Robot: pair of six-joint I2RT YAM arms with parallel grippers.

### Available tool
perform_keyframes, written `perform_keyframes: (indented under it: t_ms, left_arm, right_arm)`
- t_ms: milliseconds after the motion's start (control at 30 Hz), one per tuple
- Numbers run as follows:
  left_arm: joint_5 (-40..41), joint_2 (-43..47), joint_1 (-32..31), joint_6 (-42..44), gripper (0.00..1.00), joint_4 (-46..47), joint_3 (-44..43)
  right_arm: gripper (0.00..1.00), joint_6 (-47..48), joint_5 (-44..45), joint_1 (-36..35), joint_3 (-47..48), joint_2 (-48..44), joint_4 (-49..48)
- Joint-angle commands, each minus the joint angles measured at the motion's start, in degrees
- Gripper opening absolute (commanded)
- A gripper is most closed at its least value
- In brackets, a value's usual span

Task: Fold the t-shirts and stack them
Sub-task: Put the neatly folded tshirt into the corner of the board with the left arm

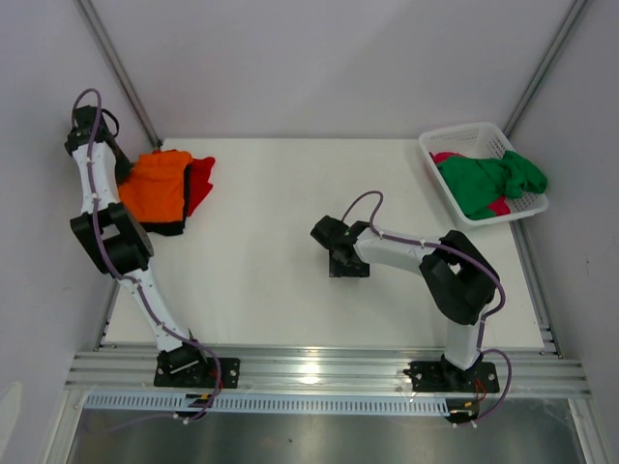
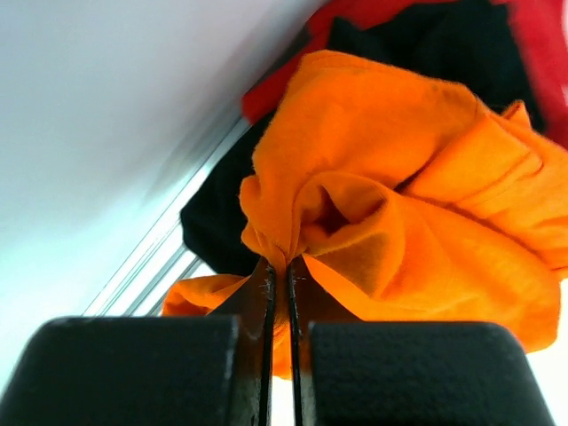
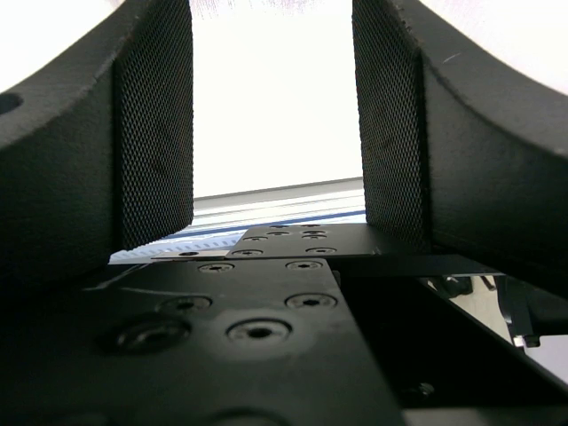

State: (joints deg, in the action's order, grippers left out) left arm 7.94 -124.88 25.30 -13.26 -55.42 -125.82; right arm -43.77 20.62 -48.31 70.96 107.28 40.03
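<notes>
A plain white table fills the middle of the overhead view. Pale walls close it in on three sides, and slanted metal frame posts rise at the back corners. A ribbed aluminium rail runs along the near edge, where both arm bases are bolted. A white lattice basket sits at the far right corner, slightly angled. A crumpled green t-shirt is heaped in it and spills over the right rim, lying over a magenta-pink t-shirt that shows only at the edges. At the far left of the table the orange t-shirt lies roughly folded on top of a red t-shirt, which sticks out on the right, and a black t-shirt, which peeks out along the near side. The left gripper is clamped on a bunched fold of the orange cloth, which puckers into deep creases where it is pinched. The right gripper hangs low over the bare centre of the table with its jaws wide apart and nothing between its mesh-textured pads.
</notes>
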Motion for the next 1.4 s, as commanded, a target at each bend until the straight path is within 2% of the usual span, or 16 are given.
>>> perform_keyframes:
  t_ms: [0, 67, 133, 167, 233, 267, 300, 567, 733, 933, 1000, 1133, 1367]
  left_arm:
    - [6.29, 1.66, 0.54, -1.94, 0.01, 0.05, 0.49]
    - [5.07, 0.26, 0.8, -3.0, 0.01, -1.44, -1.35]
    - [2.96, -2.28, 0.98, -3.18, 0.08, -4.33, -4.67]
    - [2.0, -2.91, 0.89, -3.53, 0.32, -5.65, -5.13]
    - [0.5, -3.53, 0.89, -3.53, 0.61, -5.58, -4.88]
    - [-0.29, -3.53, 0.89, -3.62, 0.92, -5.66, -4.53]
    - [-1.6, -3.35, 0.98, -3.53, 0.98, -5.4, -4.35]
    - [-11.72, 1.91, 0.72, -3.53, 0.99, -1.89, -0.66]
    - [-13.04, 5.52, -1.48, -3.0, 1.0, -1.18, -0.39]
    - [-14.27, 8.59, -3.68, -4.14, 0.99, 0.57, 4.44]
    - [-19.26, 10.26, -3.94, -5.63, 0.99, 3.45, 8.8]
    - [-27.36, 9.66, -4.29, -10.2, 1.0, 4.97, 11.73]
    - [-21.84, 7.2, -4.56, -12.14, 0.99, -0.37, 8.85]
  right_arm:
    - [0.58, 0.88, 0.47, -0.11, 1.38, 0.38, 0.4]
    - [0.59, 0.88, 0.38, -0.11, 1.02, 0.21, 0.4]
    - [0.58, 0.88, 0.47, -0.11, 0.94, 0.12, 0.4]
    - [0.58, 0.79, 0.56, -0.11, 1.02, 0.03, 0.4]
    - [0.59, 0.7, 0.47, -0.11, 0.85, -0.06, 0.22]
    - [0.59, 0.7, 0.38, -0.11, 0.67, -0.06, 0.05]
    - [0.59, 0.7, 0.3, -0.11, 0.67, -0.06, -0.13]
    - [0.59, 0.18, -0.67, -0.55, -0.29, 0.29, -1.27]
    - [0.59, -0.26, -1.02, -0.9, -0.56, 0.64, -1.97]
    - [0.58, -1.32, -0.32, -1.34, -1.17, -0.14, -2.59]
    - [0.58, -2.9, 0.81, -1.43, -2.05, -2.06, -3.2]
    - [0.59, -7.11, 1.88, -1.7, -6.79, -6.55, -6.54]
    - [0.59, -12.56, 4.25, -3.19, -15.04, -12.7, -10.23]
